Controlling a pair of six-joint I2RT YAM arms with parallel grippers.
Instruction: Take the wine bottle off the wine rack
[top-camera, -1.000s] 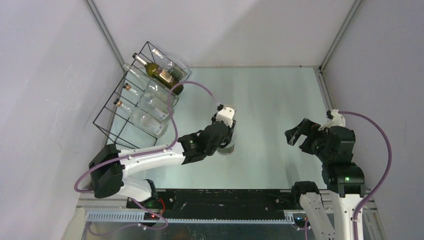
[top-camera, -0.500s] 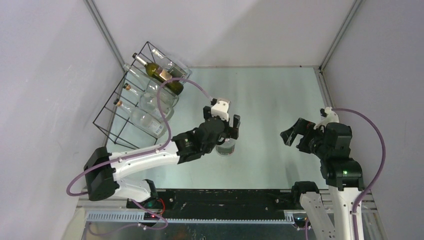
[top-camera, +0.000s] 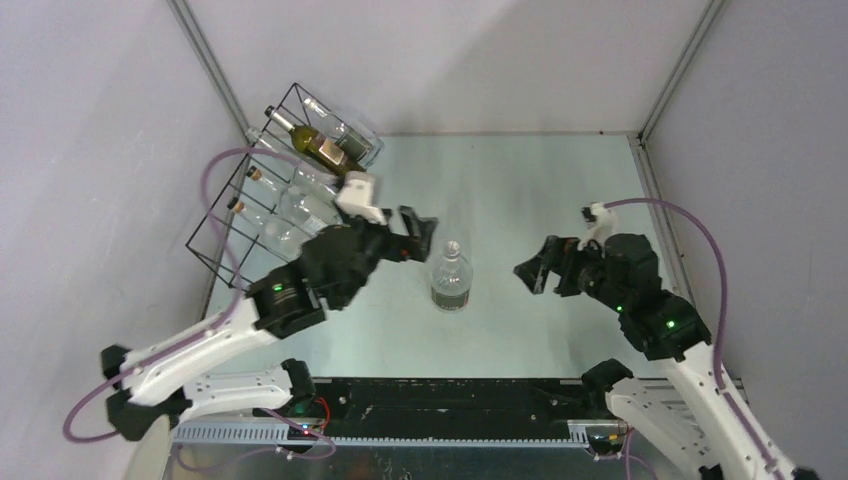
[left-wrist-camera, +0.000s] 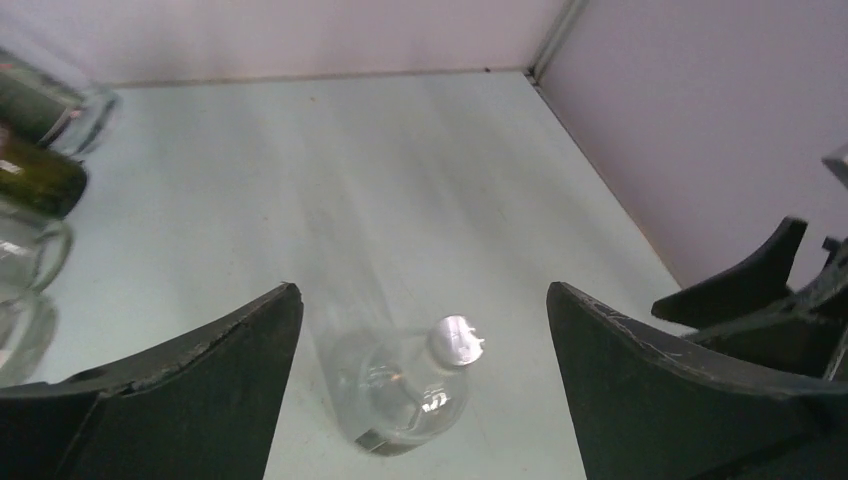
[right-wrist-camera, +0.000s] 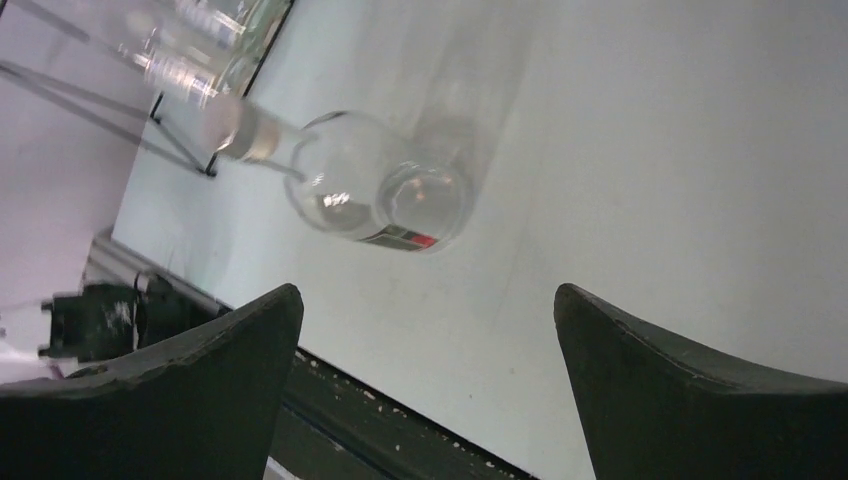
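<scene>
Your wine bottle (top-camera: 451, 278) stands upright on the counter (top-camera: 540, 190), clear glass with a pale cap, well apart from the wine rack (top-camera: 225, 205) at the far left. Your left tool (top-camera: 418, 238) hangs just beside the bottle on the rack side, released, jaws spread wide and touching nothing. Your right tool (top-camera: 535, 268) sits near the bottle's other side, likewise spread and empty. A green bottle (top-camera: 320, 148) and several clear ones lie in the rack.
</scene>
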